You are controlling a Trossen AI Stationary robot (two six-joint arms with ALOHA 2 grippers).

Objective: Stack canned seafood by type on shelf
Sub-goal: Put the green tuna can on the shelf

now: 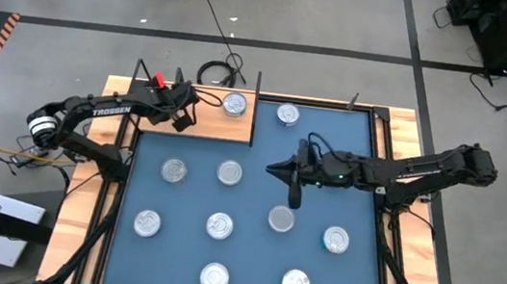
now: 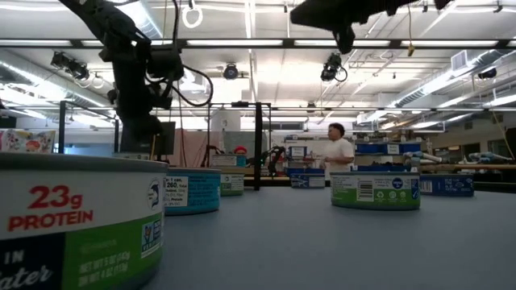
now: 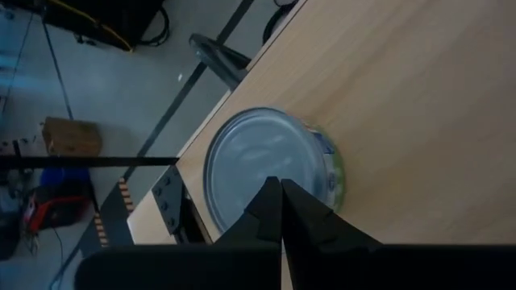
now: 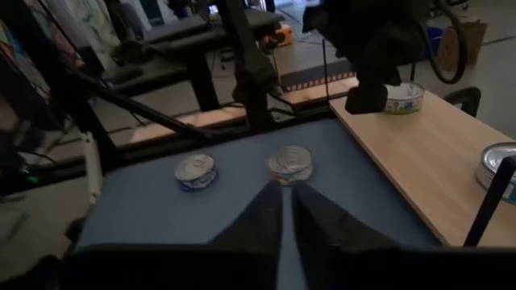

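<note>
— Any writing you can read?

— "TROSSEN" on the left arm (image 1: 112,110). Low down, the nearest tin (image 2: 81,221) says "23g PROTEIN"; another (image 2: 192,191) shows "260".

— Where are the tins?

— Nine lie spread on the blue mat (image 1: 251,200). Two tins sit on the wooden shelf (image 1: 212,122).

— And the grippers?

— The left gripper (image 3: 280,211) hovers over a shelf tin (image 3: 270,165), fingers pinched together, holding nothing. The right gripper (image 4: 285,209) hangs mid-mat, fingers nearly touching, empty. A person (image 2: 337,153) stands beyond the table, seen only low down.
</note>
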